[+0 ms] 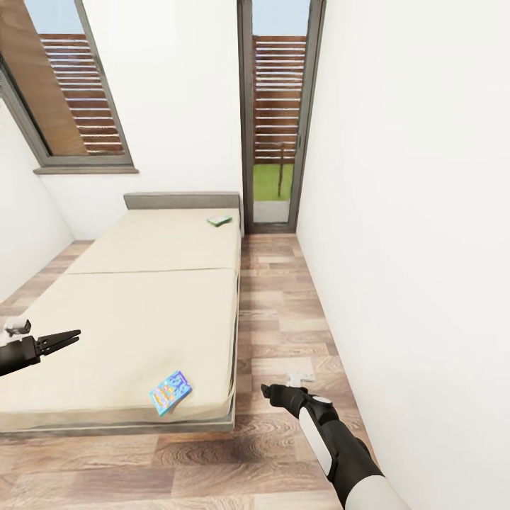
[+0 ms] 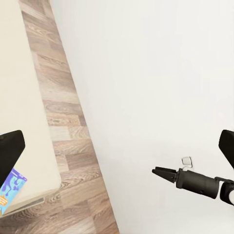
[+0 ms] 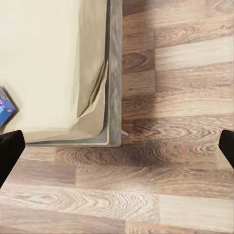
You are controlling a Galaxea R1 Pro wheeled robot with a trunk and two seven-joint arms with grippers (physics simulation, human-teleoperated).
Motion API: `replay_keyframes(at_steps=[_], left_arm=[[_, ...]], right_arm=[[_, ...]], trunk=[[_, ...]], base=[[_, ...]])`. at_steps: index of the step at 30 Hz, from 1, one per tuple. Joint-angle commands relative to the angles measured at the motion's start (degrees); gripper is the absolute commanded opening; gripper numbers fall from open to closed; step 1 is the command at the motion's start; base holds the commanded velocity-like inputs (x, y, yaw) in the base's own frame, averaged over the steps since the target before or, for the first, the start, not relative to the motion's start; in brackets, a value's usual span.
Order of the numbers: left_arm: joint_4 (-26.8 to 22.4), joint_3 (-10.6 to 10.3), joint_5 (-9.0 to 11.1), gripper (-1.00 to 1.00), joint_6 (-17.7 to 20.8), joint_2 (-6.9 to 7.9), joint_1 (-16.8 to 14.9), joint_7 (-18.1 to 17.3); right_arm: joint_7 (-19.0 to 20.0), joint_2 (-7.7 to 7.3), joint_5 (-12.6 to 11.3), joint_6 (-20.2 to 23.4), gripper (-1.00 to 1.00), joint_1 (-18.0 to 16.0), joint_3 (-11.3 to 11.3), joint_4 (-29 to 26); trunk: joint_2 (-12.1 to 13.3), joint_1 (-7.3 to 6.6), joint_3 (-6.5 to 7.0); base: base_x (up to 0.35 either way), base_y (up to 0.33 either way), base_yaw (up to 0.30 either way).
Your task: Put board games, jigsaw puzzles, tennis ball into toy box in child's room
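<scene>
The left gripper (image 1: 71, 336) is hanging in the air above the near left part of the bed (image 1: 142, 319), with its two thin black fingers spread apart and nothing held between them. In the left wrist view, the fingers (image 2: 9, 151) are showing as dark shapes at the picture's two sides.

The right gripper (image 1: 267, 389) is hovering over the wood-plank floor (image 1: 276, 319) just beside the bed's near corner, between the bed and the white wall (image 1: 425, 248). Seen from the left wrist camera, the right gripper (image 2: 157, 171) is showing its open fingers from the side and is carrying nothing. In the right wrist view, its fingers (image 3: 9, 151) are sitting at the picture's edges, looking down on the bed's corner and the floor.

A blue and multicoloured board game (image 1: 171, 391) is lying flat on the beige mattress near the foot corner, close to the right gripper but not touching it. The same box is peeking into the left wrist view (image 2: 9, 189) and the right wrist view (image 3: 5, 108).

A second, green board game (image 1: 219, 220) is resting at the far end of the mattress, near the grey headboard (image 1: 182, 200), well apart from both grippers.

Beyond the bed, a tall glass door (image 1: 275, 113) is showing wooden slats and grass outside, and a grey-framed window (image 1: 71, 85) is standing to the left.
</scene>
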Motion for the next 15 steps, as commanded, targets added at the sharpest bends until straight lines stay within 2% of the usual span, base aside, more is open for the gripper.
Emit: replay_keyframes(at_steps=[1,15], left_arm=[[0.0,0.1,-0.1,1.0,0.6,0.0,0.0,-0.3],[0.0,0.0,-0.1,1.0,0.6,-0.03,0.0,-0.3]], right_arm=[[0.0,0.0,-0.2,0.3,1.0,0.0,0.0,-0.1],[0.2,0.0,-0.7,0.4,1.0,0.0,0.0,-0.1]], trunk=[[0.0,0.01,0.04],[0.0,0.01,1.37]], base=[[0.0,0.0,0.0],[0.0,0.0,0.0]])
